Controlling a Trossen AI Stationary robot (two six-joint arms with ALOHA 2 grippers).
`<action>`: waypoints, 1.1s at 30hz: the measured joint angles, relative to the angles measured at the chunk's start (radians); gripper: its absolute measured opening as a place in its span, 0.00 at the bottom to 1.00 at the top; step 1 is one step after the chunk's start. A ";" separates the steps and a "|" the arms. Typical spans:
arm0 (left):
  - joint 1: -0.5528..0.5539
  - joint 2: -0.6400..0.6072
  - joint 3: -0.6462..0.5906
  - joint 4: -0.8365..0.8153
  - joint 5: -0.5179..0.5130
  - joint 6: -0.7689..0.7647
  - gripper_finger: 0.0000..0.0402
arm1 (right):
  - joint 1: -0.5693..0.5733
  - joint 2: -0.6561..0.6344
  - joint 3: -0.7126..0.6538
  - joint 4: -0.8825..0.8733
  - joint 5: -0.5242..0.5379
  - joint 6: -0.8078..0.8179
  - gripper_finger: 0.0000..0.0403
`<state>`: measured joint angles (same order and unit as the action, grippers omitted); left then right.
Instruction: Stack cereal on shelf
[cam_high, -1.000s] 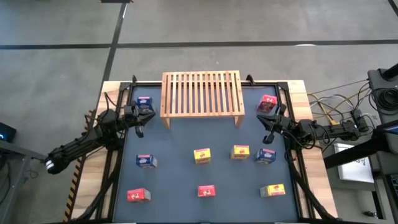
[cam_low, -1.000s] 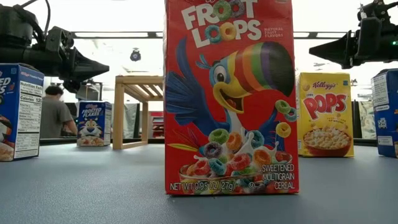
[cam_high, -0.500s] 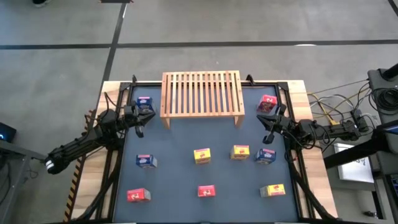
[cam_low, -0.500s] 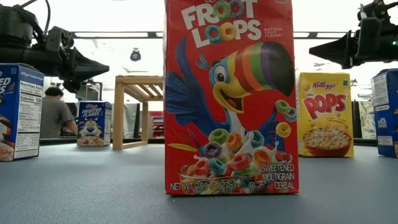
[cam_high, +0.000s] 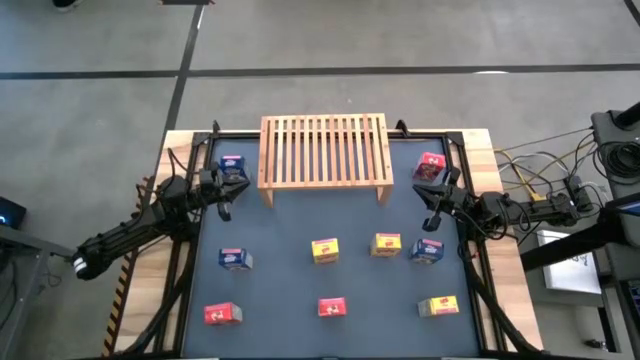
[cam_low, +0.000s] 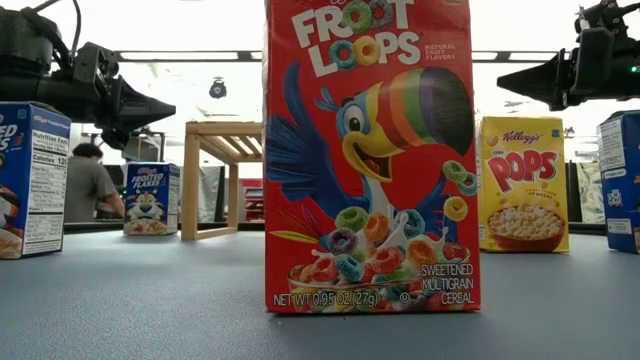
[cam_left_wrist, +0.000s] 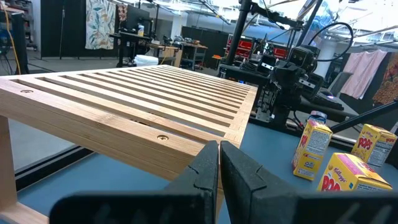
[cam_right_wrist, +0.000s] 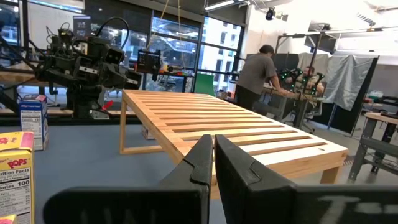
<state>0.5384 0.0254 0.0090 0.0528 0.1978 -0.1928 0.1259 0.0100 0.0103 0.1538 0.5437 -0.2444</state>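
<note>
High view: shelf (cam_high: 325, 150) is standing bare at upper centre of the surface (cam_high: 280, 280); cereal boxes (cam_high: 325, 250) are sitting scattered below and beside it, spaced for single pickups. Left claw (cam_high: 222, 190) and right claw (cam_high: 432, 197) are hovering clenched and empty at the shelf's ends, apparently poised to begin.
</note>
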 joint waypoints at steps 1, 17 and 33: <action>0.000 0.000 0.000 0.003 0.000 0.000 0.00 | 0.000 0.000 0.000 0.000 0.000 -0.001 0.02; 0.000 0.000 0.000 0.047 0.000 -0.003 0.00 | 0.000 0.000 0.000 0.000 0.000 0.000 0.02; 0.000 0.014 0.171 0.007 -0.160 0.045 0.00 | 0.000 0.000 0.000 0.000 0.000 -0.001 0.02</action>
<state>0.5385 0.0393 0.1796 0.0594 0.0376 -0.1480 0.1259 0.0101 0.0105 0.1535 0.5435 -0.2453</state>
